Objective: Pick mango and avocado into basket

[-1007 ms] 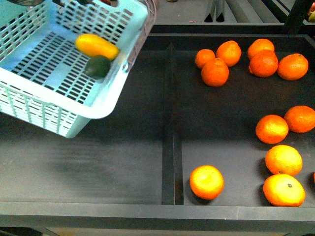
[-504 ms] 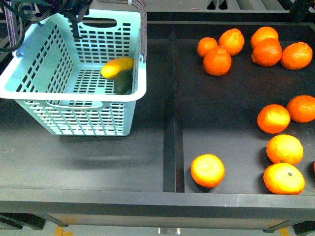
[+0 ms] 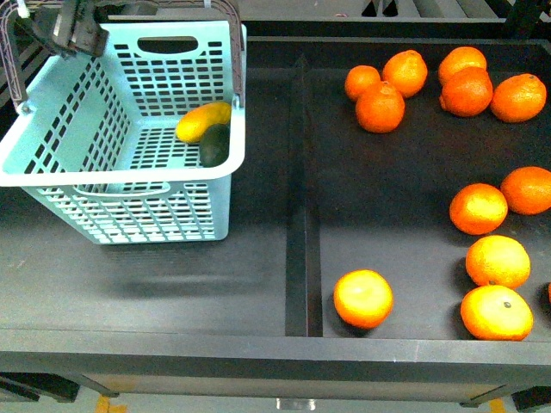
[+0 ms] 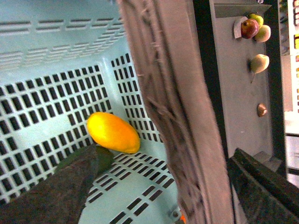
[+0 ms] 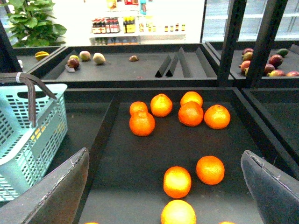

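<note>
On my front view the left gripper [image 3: 79, 30] sits at the far left top corner, at the brown handle [image 3: 234, 52] of the teal basket [image 3: 52, 163]; from the left wrist view its two fingers [image 4: 56, 186] stand either side of that handle with a gap on one side, so I cannot tell whether it is clamped on the handle or merely straddling it. The basket occupies the left compartment of the black tray [image 3: 172, 292] and is tilted, its near wall facing me. Inside the basket, against its right wall, lies the mango [image 3: 203, 121], and the dark green avocado [image 3: 214, 144] lies touching it on the near side. In the left wrist view the mango [image 4: 113, 132] rests on the slotted floor, with the avocado [image 4: 103, 156] mostly hidden behind one finger. A raised divider [image 3: 302, 224] separates the left compartment from the right one. The right compartment holds loose oranges [image 3: 380, 106]: a cluster at the far end, one alone near the divider at the front, and several along the right edge. The right gripper [image 5: 163, 186] does not appear on my front view; its wrist view shows the fingers [image 5: 51, 191] spread wide apart over the oranges, holding nothing.
</note>
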You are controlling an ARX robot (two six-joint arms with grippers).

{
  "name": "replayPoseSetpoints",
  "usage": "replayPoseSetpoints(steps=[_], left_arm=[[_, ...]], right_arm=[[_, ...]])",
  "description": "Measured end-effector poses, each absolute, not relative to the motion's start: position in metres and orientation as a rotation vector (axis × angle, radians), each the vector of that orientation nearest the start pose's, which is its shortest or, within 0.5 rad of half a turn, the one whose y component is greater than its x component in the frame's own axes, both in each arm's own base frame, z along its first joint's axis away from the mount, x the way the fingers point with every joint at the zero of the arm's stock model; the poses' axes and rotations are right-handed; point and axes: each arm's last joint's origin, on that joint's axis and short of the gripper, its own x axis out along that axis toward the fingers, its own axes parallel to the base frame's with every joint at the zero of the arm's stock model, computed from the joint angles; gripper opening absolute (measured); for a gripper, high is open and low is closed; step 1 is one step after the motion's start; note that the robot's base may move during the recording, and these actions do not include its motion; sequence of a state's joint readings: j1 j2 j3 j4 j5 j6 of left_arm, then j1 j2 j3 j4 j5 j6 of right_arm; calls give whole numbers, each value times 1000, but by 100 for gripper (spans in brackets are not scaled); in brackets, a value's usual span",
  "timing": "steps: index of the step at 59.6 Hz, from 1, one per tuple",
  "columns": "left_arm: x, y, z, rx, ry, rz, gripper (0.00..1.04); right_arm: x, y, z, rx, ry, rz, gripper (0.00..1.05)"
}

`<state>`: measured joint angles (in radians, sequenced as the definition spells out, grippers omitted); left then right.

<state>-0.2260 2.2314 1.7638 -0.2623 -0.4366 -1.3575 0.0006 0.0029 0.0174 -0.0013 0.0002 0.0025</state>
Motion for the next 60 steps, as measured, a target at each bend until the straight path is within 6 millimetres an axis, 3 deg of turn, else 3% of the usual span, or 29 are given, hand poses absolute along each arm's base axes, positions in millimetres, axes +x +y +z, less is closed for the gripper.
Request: replayPoseSetpoints(steps=[6,8,12,16,23,33,49,60], left_arm=[[450,-115,229,-911,478,600,96],[439,-119,230,-853,448,386,88],[409,-115,223,-624,293,95,73],[375,-101,216,-398,123,-7,61],[323,-67,209,-143,-29,-6,37],[274,-42,186,-35,12,-4,3],[220,-20,177,-17,7,-1,2],[193,-13,170,-15,-6,-7,2]], right_arm=[[97,0,169,3,-13,0,96],[97,0,169,3,-13,1,96],[97,0,169,2,-13,0,96],[97,0,169,2,-13,0,96],[97,0,169,2,-13,0,96],[97,0,169,2,-13,0,96],[97,0,169,2,-13,0,96],[97,0,169,3,-13,0,96]])
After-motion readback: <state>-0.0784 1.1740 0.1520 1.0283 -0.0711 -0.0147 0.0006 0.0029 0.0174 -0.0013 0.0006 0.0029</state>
